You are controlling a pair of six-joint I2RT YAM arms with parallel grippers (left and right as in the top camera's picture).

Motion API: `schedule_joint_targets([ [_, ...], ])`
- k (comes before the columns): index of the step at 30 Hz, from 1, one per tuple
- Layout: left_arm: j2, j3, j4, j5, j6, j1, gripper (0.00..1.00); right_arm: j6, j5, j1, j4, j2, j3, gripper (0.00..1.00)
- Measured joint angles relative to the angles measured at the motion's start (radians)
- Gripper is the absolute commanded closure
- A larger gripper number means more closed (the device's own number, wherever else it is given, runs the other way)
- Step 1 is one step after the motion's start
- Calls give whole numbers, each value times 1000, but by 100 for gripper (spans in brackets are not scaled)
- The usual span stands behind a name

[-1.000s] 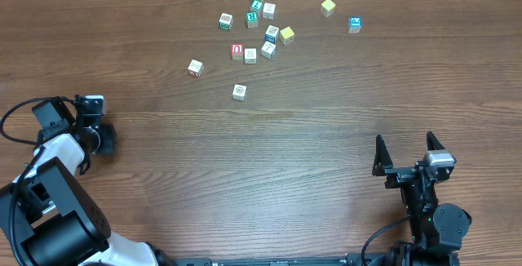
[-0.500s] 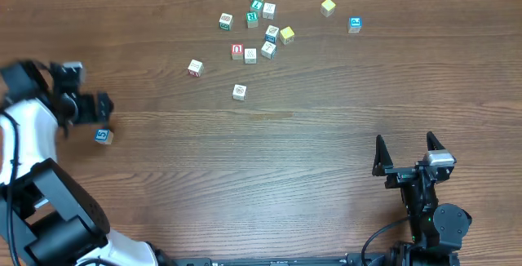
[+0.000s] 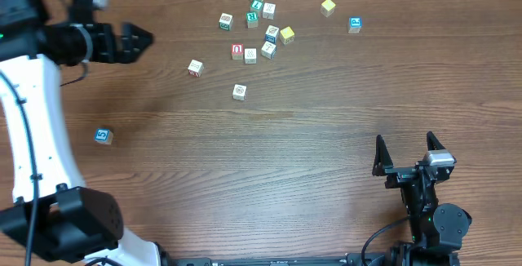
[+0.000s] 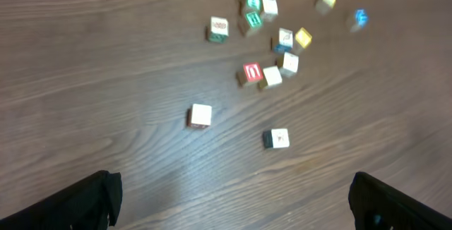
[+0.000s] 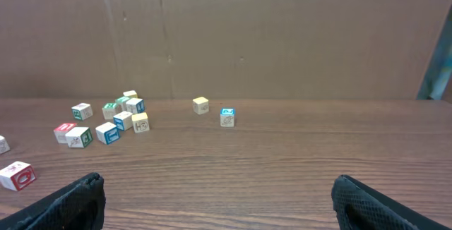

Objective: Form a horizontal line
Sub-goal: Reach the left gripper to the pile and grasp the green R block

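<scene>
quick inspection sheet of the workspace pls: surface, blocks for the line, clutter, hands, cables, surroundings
surface: wooden table, brown, grain running sideways
job's things: no row formed yet; one blue-faced cube lies alone at the left; pale cubes scattered at the far centre
clutter: red-faced cube and two yellow cubes among the scatter
hands: left hand open, empty, over the far left; right hand open, empty, at the near right
cables: black cable along the left arm; another at the right arm's base
surroundings: brown board wall behind the table
</scene>
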Motion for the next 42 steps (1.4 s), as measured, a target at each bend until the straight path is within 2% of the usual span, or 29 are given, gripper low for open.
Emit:
schedule_joint_targets([
  [4, 52, -2, 94, -194, 10, -172, 0, 0, 0, 0, 0, 0, 0, 0],
  [8, 201, -2, 196, -414, -14, -325, 0, 0, 0, 0, -1, 0, 0, 0],
  [15, 488, -9, 243, -536, -61, -341, 0, 0, 0, 0, 0, 0, 0, 0],
  [16, 517, -9, 245, -544, -64, -340, 4, 0, 0, 0, 0, 0, 0, 0],
  [17, 539, -10, 247, -547, -66, -338, 13, 0, 0, 0, 0, 0, 0, 0],
  [19, 558, -7, 270, -554, -73, -336, 42, 0, 0, 0, -1, 1, 0, 0],
  [20, 561, -7, 277, -549, -75, -335, 50, 0, 0, 0, 1, 0, 0, 0],
  [21, 562, -7, 280, -548, -79, -335, 66, 0, 0, 0, 0, 0, 0, 0],
  [23, 562, -7, 288, -549, -80, -335, 80, 0, 0, 0, 0, 0, 0, 0],
  [24, 562, -7, 290, -551, -79, -335, 82, 0, 0, 0, 0, 0, 0, 0],
  [26, 562, -6, 288, -560, -84, -336, 92, 0, 0, 0, 0, 0, 0, 0],
  [30, 564, 14, 243, -575, -87, -336, 96, 0, 0, 0, -1, 0, 0, 0],
  [37, 569, 147, -76, -623, -95, -329, 96, 0, 0, 0, -1, 0, 0, 0],
  [42, 453, 190, -227, -618, -143, -308, 96, 0, 0, 0, -1, 0, 0, 0],
])
